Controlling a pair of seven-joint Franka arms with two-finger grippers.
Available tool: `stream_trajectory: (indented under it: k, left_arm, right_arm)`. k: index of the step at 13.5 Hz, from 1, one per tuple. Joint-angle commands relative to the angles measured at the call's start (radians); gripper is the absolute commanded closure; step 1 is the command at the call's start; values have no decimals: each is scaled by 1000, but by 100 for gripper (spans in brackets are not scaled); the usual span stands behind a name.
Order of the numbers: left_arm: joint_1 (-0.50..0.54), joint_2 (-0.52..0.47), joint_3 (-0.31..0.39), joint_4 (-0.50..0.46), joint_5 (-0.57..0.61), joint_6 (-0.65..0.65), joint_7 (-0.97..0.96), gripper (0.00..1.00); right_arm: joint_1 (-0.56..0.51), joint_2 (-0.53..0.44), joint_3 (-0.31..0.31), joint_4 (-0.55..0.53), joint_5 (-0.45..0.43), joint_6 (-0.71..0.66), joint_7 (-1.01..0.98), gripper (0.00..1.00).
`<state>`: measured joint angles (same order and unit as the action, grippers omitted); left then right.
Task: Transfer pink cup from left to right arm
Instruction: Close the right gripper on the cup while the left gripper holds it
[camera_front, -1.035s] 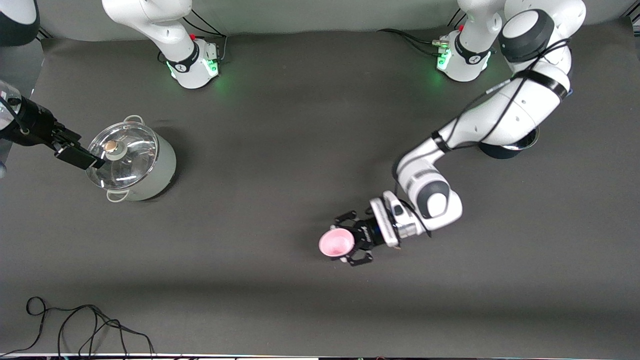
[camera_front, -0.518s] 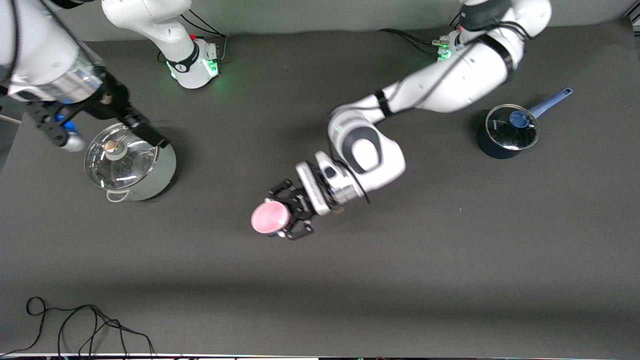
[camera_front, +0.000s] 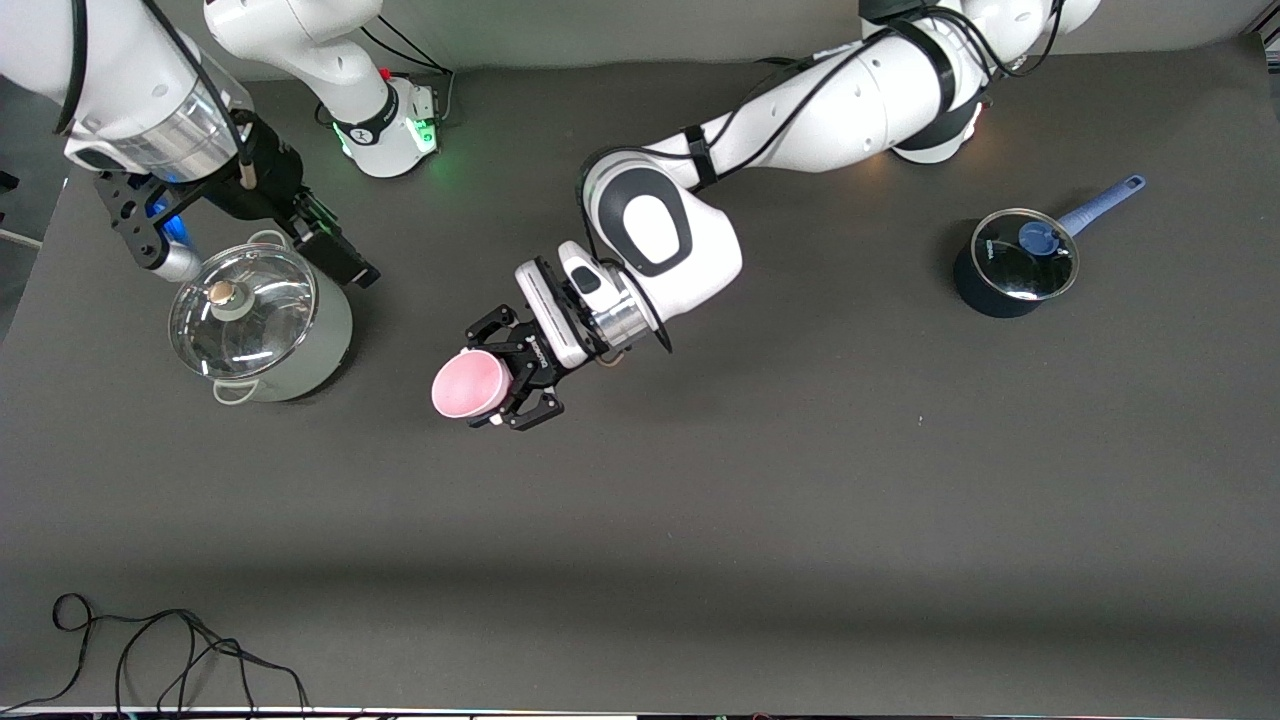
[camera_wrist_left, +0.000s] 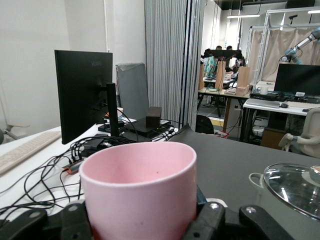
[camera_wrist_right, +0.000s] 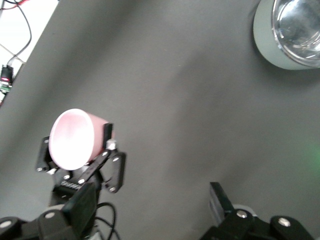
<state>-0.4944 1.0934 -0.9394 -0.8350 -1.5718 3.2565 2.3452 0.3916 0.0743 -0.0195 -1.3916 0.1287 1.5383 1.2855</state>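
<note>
The small light-pink plastic tumbler (camera_front: 467, 384) is gripped upright in the left claw (camera_front: 497, 383), up in the air over the bare middle of the dark grey bench (camera_front: 800, 480). The cup's mouth is pointed up, and its body is pinched between the two black fingers (camera_front: 489, 328), one on each side of the wall. In the left wrist view the pink cup (camera_wrist_left: 141, 192) fills the foreground with the claw's black links (camera_wrist_left: 227, 222) pressed against both sides, so the left claw is closed snugly on it.

The right claw (camera_front: 338, 250) is held above the bench by the lidded steel stockpot (camera_front: 262, 325), just at the pot's rim on the side toward the robot bases. In the right wrist view its own two fingers (camera_wrist_right: 220, 202) are spread well apart with nothing between them, and the pink cup (camera_wrist_right: 76, 138) in the left claw (camera_wrist_right: 86, 159) is seen farther off, clear of it.

A dark saucepan with a blue handle and glass lid (camera_front: 1020, 262) sits near the left arm's end, well apart from everything else.
</note>
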Motion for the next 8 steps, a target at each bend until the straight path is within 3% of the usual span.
stream_trajectory:
  k: [1,8]
  left_arm:
    - [-84,-13,92,67,-8,31,-33,100]
    - [-101,-20,113,70,-8,45,-44,100]
  right_arm:
    - [6,55,-10,98,23,-9,57,0]
    - [3,150,-11,68,57,55,49,0]
